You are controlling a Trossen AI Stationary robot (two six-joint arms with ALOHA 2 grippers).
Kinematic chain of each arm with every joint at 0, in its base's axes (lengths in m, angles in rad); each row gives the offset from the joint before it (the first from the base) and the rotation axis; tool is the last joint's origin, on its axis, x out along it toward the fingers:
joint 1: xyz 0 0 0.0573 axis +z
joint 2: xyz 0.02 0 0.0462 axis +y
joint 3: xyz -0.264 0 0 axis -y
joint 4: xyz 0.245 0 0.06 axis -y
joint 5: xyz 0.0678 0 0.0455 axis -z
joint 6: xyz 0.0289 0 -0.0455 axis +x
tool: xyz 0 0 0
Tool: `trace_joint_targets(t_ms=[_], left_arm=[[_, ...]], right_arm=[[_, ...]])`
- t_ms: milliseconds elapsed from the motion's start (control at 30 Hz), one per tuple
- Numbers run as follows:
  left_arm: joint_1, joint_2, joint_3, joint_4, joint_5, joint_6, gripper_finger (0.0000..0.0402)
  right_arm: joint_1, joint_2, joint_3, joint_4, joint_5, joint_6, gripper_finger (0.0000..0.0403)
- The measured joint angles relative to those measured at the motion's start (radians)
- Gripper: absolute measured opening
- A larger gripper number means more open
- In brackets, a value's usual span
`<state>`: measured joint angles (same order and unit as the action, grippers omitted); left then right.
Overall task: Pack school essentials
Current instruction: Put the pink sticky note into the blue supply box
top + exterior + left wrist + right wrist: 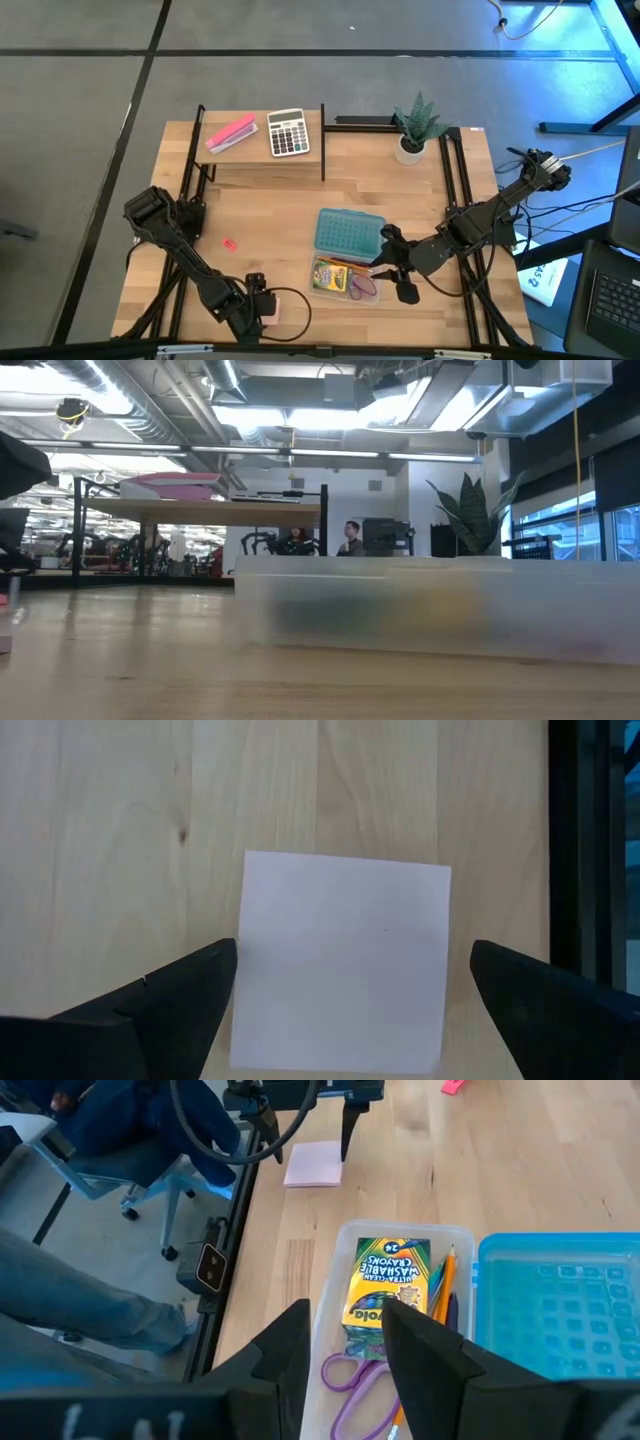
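Observation:
The square pink notepad (pixel 345 960) lies flat on the table near its near edge (pixel 270 310). My left gripper (pixel 353 955) hangs over it, open, with one finger on either side of the pad and a thin strip of table showing between. A clear box (pixel 318 288) holds the yellow-green crayon box (pixel 385 1280), the orange pencil (pixel 440 1285) and the purple-handled scissors (pixel 355 1375). My right gripper (pixel 345 1315) is open above the box's right end and holds nothing. The tiny red piece (pixel 229 243) lies on bare wood, left of the box.
The box's blue lid (pixel 350 231) lies on the table just beyond the box. A raised shelf at the far edge carries the pink stapler-like block (pixel 231 133) and the calculator (pixel 288 132). A potted plant (pixel 415 128) stands far right. Black frame rails (pixel 188 175) line both sides.

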<state>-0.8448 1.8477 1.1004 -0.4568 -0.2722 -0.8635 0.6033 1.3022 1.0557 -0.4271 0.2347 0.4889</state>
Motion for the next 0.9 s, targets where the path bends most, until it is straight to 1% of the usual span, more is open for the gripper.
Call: trace_joint_targets(t_ms=[633,900], left_arm=[[-0.003,0.000,0.000,-0.002,-0.013,0.001,0.0395],[-0.002,0.034,0.000,-0.002,-0.012,0.002,0.0395]], right_arm=[[0.000,0.000,0.000,0.000,0.000,0.002,0.0129],[0.000,0.000,0.000,0.000,0.000,0.001,0.0129]])
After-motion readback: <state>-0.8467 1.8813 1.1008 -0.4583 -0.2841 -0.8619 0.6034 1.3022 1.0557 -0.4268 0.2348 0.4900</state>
